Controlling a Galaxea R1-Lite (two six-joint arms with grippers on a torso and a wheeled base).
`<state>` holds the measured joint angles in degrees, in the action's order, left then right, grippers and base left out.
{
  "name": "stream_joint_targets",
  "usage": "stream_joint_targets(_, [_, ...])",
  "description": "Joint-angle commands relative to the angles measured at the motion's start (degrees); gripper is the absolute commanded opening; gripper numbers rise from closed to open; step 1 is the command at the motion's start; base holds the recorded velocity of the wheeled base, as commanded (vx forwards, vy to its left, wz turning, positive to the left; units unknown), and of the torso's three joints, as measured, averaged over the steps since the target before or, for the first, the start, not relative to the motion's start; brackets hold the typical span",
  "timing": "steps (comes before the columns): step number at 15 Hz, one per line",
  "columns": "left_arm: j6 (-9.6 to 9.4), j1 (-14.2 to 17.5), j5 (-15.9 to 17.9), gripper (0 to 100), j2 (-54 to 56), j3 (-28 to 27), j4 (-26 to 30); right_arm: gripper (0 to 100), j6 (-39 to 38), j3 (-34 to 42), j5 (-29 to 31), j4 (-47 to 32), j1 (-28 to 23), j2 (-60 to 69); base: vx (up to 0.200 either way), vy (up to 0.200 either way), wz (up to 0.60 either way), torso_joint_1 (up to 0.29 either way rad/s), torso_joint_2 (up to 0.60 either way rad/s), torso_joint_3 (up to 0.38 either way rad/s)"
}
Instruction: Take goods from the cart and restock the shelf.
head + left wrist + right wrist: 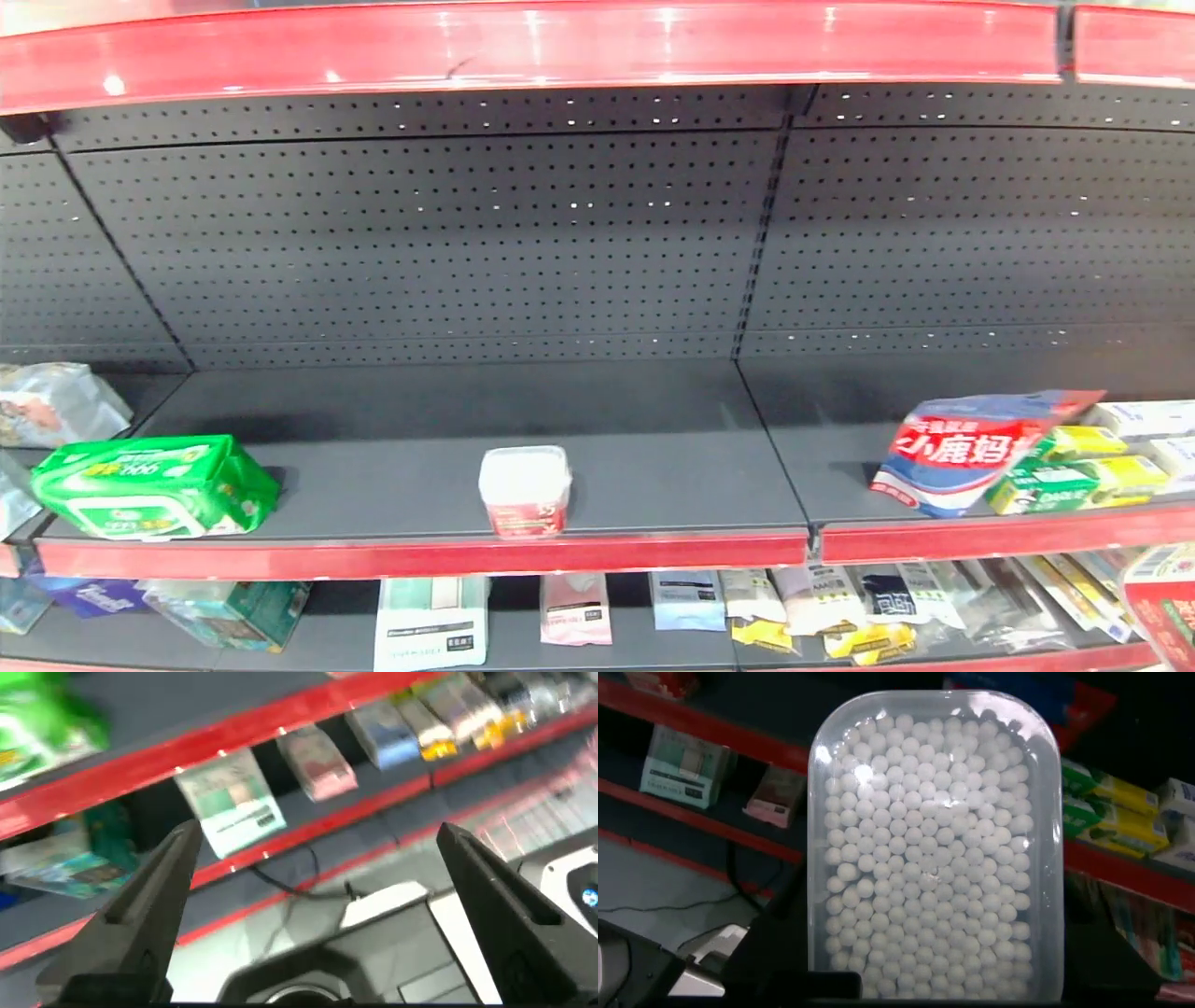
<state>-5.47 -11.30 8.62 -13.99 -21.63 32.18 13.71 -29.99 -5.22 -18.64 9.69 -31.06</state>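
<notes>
In the right wrist view a clear tub of small white beads (936,840) is held close up, and my right gripper (934,961) is shut on its lower sides. A red-labelled white container (1162,607) shows at the head view's lower right corner, below the shelf edge. A matching tub with a white lid and red label (525,490) stands near the front of the middle shelf (467,439). My left gripper (316,840) is open and holds nothing, down in front of the lower shelves.
A green wipes pack (154,485) lies at the shelf's left. A red-blue bag (971,448) and green-yellow boxes (1074,471) sit on the right bay. Several packets (579,607) and boxes sit on the lower shelf. The red top shelf lip (560,42) overhangs.
</notes>
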Motion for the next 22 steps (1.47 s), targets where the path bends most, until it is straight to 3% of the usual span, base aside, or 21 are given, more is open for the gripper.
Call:
stream_joint_targets(1, [0.02,-0.3,-0.01,100,4.15,0.36,0.07,0,0.0,0.19,-0.06,0.01,0.06,0.12,0.0,0.0,0.6,0.012,0.0,0.007])
stream_joint_targets(5, [0.02,-0.3,-0.01,100,5.65,1.15,-0.02,0,-0.09,0.19,-0.06,0.09,0.06,0.39,0.0,0.0,0.6,0.002,0.0,0.002])
stream_joint_targets(9, [-0.59,-0.3,-0.01,100,8.37,4.22,-2.56,0,0.0,-2.88,-1.46,0.18,2.26,-0.05,0.0,0.0,0.0,0.0,0.0,0.0])
stream_joint_targets(11, [0.64,-0.3,0.17,100,8.37,8.97,-10.21,0,0.0,-2.88,-1.55,0.62,3.58,-2.51,0.0,0.0,0.0,0.0,0.0,0.0])
stream_joint_targets(12, [2.57,-0.3,-0.01,100,8.46,13.28,-17.77,0,0.0,-3.06,-1.64,0.71,3.84,-4.45,0.0,0.0,0.0,0.0,0.0,0.0])
stream_joint_targets(13, [3.63,-0.3,-1.15,100,8.46,16.7,-24.8,0,0.0,-3.32,-2.17,0.8,3.93,-6.03,0.0,0.0,0.0,0.0,0.0,0.0])
stream_joint_targets(14, [3.72,-0.3,-4.22,100,8.37,17.93,-27.35,0,0.0,-3.41,-2.69,0.97,3.93,-7.7,0.0,0.0,0.0,0.0,0.0,0.0])
stream_joint_targets(15, [4.07,-0.3,-6.51,100,8.37,18.02,-27.44,0,0.0,-3.32,-2.78,1.76,3.93,-8.75,0.0,0.0,0.0,0.0,0.0,0.0])
stream_joint_targets(16, [6.44,-0.21,-10.64,100,8.37,17.93,-27.61,0,0.08,-2.88,-2.96,4.23,4.02,-11.57,0.0,0.0,0.0,0.0,0.0,0.0])
stream_joint_targets(17, [6.88,-0.21,-11.34,100,8.37,17.58,-27.52,0,0.08,-2.71,-2.96,5.72,4.02,-13.24,0.0,0.0,0.0,0.0,0.0,0.0])
stream_joint_targets(19, [6.97,2.07,-11.69,100,7.75,16.18,-26.29,0,0.0,-2.62,-2.87,9.59,3.93,-17.28,0.0,0.0,0.0,0.0,0.0,0.0])
stream_joint_targets(21, [6.88,10.33,-11.52,100,6.08,15.74,-24.8,0,0.0,-2.62,-2.87,13.89,3.93,-21.23,0.0,0.0,0.0,0.0,0.0,0.0])
stream_joint_targets(22, [6.88,11.74,-11.61,100,6.79,16.35,-24.8,0,0.0,-2.53,-2.87,14.42,3.93,-21.67,0.0,0.0,0.0,0.0,0.0,0.0])
